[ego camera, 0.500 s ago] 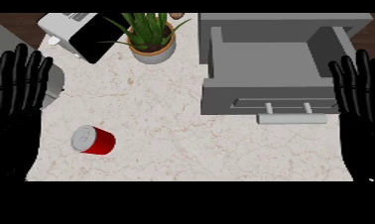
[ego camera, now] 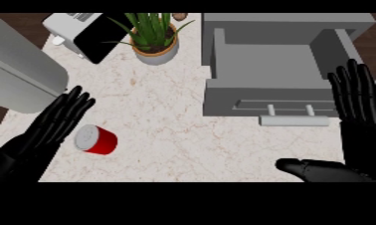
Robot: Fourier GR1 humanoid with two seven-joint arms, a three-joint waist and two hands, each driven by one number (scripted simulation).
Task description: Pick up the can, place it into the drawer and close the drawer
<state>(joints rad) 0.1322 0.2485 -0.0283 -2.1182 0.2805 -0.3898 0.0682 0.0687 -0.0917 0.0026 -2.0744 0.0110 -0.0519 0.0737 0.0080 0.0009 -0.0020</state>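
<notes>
A red can with a grey lid stands upright on the pale marble counter at the lower left. My left hand is open just left of it, its straight fingers pointing up and right, close to the can's lid; contact cannot be told. The grey drawer stands pulled open at the upper right, its inside bare and its handle at the front. My right hand is open at the right edge beside the drawer front, fingers up, thumb out at the bottom.
A potted green plant stands at the back middle. Left of it sit a white toaster and a black panel. A large grey rounded body fills the left edge. Bare counter lies between can and drawer.
My left hand has moved in from the left edge toward the can, tilting its fingers to the right. The right hand has come a little inward, its thumb showing now.
</notes>
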